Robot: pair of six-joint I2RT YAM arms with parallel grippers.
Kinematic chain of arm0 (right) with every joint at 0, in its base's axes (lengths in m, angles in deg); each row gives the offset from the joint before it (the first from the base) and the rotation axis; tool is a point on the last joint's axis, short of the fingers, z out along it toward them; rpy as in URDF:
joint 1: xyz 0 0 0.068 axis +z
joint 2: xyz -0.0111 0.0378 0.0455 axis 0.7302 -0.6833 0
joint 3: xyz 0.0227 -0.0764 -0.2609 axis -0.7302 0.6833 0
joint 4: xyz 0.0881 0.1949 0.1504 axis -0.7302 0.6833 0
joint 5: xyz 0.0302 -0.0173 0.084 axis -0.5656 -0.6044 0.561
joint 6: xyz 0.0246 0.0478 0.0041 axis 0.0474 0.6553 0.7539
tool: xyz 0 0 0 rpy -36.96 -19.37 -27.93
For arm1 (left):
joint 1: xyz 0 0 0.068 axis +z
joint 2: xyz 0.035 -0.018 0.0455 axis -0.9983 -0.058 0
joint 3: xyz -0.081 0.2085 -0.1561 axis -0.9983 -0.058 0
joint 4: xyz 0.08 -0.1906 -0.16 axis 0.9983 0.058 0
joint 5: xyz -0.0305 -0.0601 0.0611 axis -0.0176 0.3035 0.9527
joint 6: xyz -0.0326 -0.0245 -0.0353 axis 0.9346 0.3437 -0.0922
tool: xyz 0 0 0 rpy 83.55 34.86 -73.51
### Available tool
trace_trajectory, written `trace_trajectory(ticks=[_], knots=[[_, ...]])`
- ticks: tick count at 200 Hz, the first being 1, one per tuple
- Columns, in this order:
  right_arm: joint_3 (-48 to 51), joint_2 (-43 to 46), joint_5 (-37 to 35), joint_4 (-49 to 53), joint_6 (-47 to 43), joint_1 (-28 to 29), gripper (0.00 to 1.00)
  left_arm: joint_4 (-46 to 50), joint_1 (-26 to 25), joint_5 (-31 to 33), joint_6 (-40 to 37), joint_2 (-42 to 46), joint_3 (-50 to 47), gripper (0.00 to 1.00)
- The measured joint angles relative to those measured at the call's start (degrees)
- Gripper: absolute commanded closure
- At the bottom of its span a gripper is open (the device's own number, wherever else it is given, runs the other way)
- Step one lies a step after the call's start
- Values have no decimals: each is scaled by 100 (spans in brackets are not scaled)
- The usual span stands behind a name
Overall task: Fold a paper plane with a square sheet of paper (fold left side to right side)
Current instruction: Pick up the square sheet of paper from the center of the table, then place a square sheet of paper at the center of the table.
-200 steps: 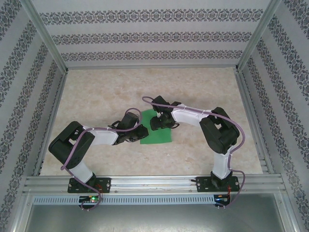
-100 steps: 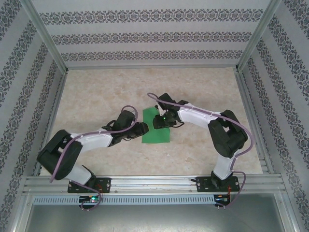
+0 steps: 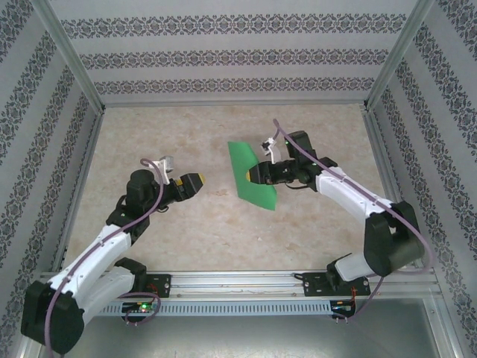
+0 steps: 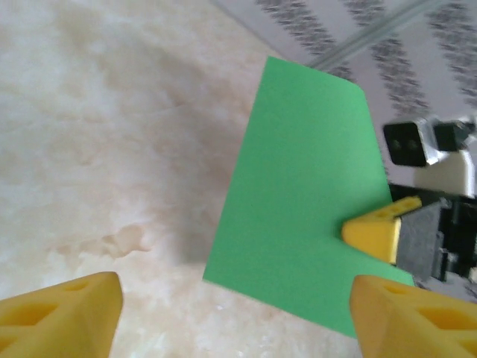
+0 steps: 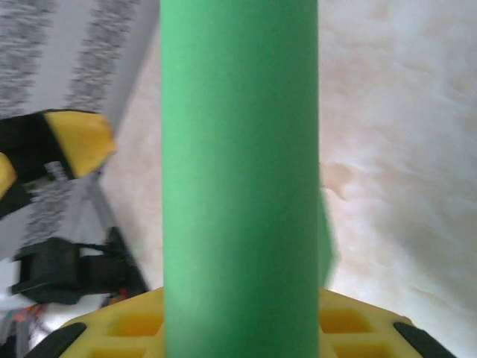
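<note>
Left pincer: jaws spread wide, nothing between them. In its wrist view the two yellow fingertips sit at the bottom corners with bare counter between them.

Right pincer: closed on the square sheet of paper, gripping it on its right edge, about midway along.

The sheet is above mid-counter, just beyond the left pincer and apart from it. It looks raised, and I note a shadow on the surface beside it. From overhead its long axis runs from far-left to near-right. The far corner points at the back wall and the near corner at the right arm's base.

Hard to make out:
- The strip inside the right jaws is hidden.
- In the right wrist view the sheet bows toward the lens and its top is cut off.
- I cannot tell whether it is one layer or folded double.

Counter: beige, marbled, with an aluminium rail at the near edge. Walls: pale, with bands of dark ornament.
</note>
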Motion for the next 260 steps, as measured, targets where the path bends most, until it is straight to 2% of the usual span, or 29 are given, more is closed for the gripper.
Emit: trace_trajectory(ticks=[23, 51, 87, 114, 128, 161, 185, 198, 224, 260], knots=[[61, 341, 754, -420, 87, -55, 69, -457, 0, -612, -103, 229, -2, 8], [66, 693, 1453, -870, 289, -33, 69, -1207, 0, -1222, -37, 98, -2, 7], [66, 942, 1912, -1250, 522, 236, 69, -2225, 0, -1744, 234, -404, 0, 6], [63, 949, 2050, -1353, 621, 507, 69, -2616, -11, -1978, 339, -730, 20, 7], [44, 922, 2059, -1377, 658, 584, 69, -2730, -35, -2065, 376, -874, 85, 16], [4, 802, 1982, -1388, 673, 597, 68, -2857, -105, -2199, 398, -988, 275, 71], [4, 756, 1843, -1384, 671, 595, 62, -2848, -127, -2216, 302, -988, 310, 93], [4, 752, 1742, -1366, 660, 560, 58, -2813, -127, -2192, 269, -988, 313, 97], [11, 754, 1438, -1255, 592, 402, 47, -2524, -127, -2033, 256, -988, 315, 100], [238, 905, 566, -844, 424, 15, 36, -1797, -127, -1790, 236, -1093, 317, 100]])
